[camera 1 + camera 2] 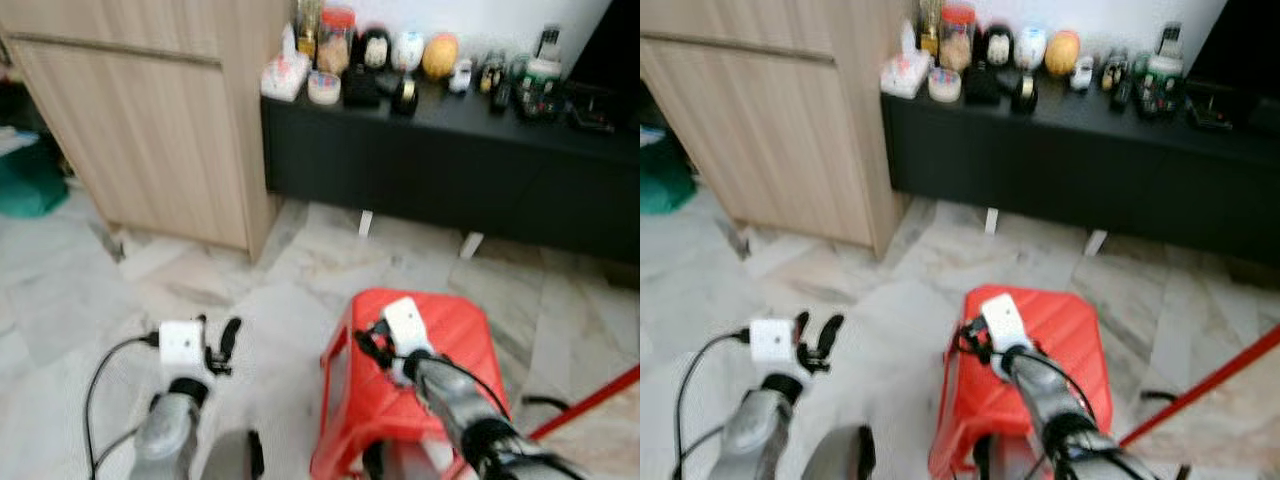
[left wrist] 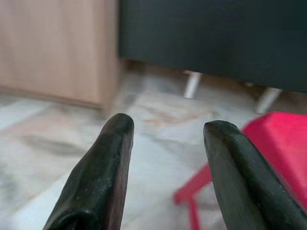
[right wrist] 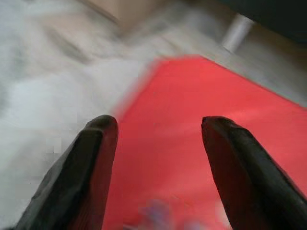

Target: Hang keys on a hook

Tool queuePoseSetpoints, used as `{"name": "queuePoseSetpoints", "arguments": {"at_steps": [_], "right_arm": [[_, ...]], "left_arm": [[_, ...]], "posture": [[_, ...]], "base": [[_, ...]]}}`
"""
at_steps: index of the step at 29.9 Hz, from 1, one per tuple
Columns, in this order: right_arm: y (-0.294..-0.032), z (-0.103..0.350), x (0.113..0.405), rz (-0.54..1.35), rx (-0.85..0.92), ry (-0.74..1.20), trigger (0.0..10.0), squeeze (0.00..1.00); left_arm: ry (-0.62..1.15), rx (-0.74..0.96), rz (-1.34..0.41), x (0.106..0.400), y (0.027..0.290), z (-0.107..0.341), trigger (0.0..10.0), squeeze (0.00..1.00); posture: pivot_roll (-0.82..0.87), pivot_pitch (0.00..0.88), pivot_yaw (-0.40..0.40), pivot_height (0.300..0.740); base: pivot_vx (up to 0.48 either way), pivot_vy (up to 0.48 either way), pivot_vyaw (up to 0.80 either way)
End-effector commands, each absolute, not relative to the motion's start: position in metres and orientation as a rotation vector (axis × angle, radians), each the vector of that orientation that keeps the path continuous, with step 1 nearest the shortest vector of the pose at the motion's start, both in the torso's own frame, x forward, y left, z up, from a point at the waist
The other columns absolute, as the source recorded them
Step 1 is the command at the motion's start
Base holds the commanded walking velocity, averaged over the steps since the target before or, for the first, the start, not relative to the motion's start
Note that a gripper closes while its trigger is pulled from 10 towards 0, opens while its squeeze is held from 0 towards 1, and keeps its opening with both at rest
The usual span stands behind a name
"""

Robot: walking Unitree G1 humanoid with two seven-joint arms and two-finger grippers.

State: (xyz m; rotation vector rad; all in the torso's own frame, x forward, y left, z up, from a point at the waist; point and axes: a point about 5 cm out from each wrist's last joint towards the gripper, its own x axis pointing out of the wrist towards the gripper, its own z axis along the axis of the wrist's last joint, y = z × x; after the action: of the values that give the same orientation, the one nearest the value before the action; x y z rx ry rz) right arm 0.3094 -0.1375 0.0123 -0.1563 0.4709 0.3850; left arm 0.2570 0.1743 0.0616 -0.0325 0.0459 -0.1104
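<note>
My right gripper (image 3: 158,124) is open and hovers over the top of a red plastic stool (image 1: 445,335) on the marble floor. A small bluish blur (image 3: 156,213) lies on the stool's surface close under the fingers; I cannot tell what it is. In the eye views the right gripper (image 1: 368,345) sits at the stool's left edge. My left gripper (image 1: 218,340) is open and empty, held over the bare floor left of the stool. Its fingers (image 2: 108,158) point toward the legs of the black cabinet.
A long low black cabinet (image 1: 450,175) runs along the far wall, topped with jars and small items (image 1: 335,45). A tall wooden cabinet (image 1: 150,120) stands at the left, a green object (image 1: 30,180) beside it. A red pole (image 1: 590,405) slants at the lower right.
</note>
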Motion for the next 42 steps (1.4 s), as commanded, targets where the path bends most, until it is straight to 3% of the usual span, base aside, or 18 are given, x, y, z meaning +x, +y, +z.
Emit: {"name": "queuePoseSetpoints", "arguments": {"at_steps": [1, 17, 23, 24, 25, 28, 30, 31, 42], "right_arm": [[-0.137, 0.009, 0.308, 0.356, -0.141, 0.488, 10.0, 0.00], [-0.165, -0.003, 0.298, 0.250, -0.159, 0.597, 10.0, 0.00], [-0.174, -0.004, 0.295, 0.299, -0.161, 0.625, 10.0, 0.00], [-0.176, -0.006, 0.292, 0.318, -0.159, 0.643, 10.0, 0.89], [-0.176, -0.007, 0.291, 0.324, -0.154, 0.649, 10.0, 1.00], [-0.176, -0.009, 0.289, 0.348, -0.159, 0.669, 10.0, 1.00], [-0.175, -0.009, 0.289, 0.358, -0.149, 0.680, 10.0, 0.94], [-0.173, -0.010, 0.288, 0.389, -0.155, 0.696, 10.0, 0.00], [-0.172, -0.012, 0.288, 0.421, -0.228, 0.759, 10.0, 0.00]], "left_arm": [[0.054, -0.018, -0.102, 0.254, 0.180, 0.060, 10.0, 0.00], [0.068, -0.016, -0.113, 0.252, 0.180, 0.058, 10.0, 0.00], [0.078, -0.015, -0.113, 0.252, 0.181, 0.055, 10.0, 0.00], [0.080, -0.014, -0.115, 0.253, 0.181, 0.054, 10.0, 0.00], [0.080, -0.014, -0.116, 0.253, 0.181, 0.054, 10.0, 0.00], [0.080, -0.012, -0.121, 0.254, 0.181, 0.055, 10.0, 0.00], [0.079, -0.009, -0.122, 0.254, 0.181, 0.055, 10.0, 0.00], [0.078, -0.005, -0.123, 0.254, 0.181, 0.056, 10.0, 0.00], [0.073, 0.004, -0.129, 0.254, 0.181, 0.059, 10.0, 0.00]], "posture": [[0.07, 0.089, -0.107, 0.594], [0.07, 0.093, -0.105, 0.594], [0.06, 0.091, -0.105, 0.594], [0.06, 0.091, -0.104, 0.594], [0.06, 0.091, -0.104, 0.594], [0.06, 0.091, -0.102, 0.594], [0.07, 0.091, -0.102, 0.594], [0.07, 0.090, -0.100, 0.594], [0.08, 0.091, -0.097, 0.594]], "base": [[0.000, 0.000, 0.00], [0.000, 0.000, 0.00], [0.000, 0.000, 0.00], [0.000, 0.000, 0.00], [0.000, 0.000, 0.00], [0.000, 0.000, 0.00], [0.000, 0.000, 0.00], [0.000, 0.000, 0.00], [0.000, 0.000, 0.00]]}}
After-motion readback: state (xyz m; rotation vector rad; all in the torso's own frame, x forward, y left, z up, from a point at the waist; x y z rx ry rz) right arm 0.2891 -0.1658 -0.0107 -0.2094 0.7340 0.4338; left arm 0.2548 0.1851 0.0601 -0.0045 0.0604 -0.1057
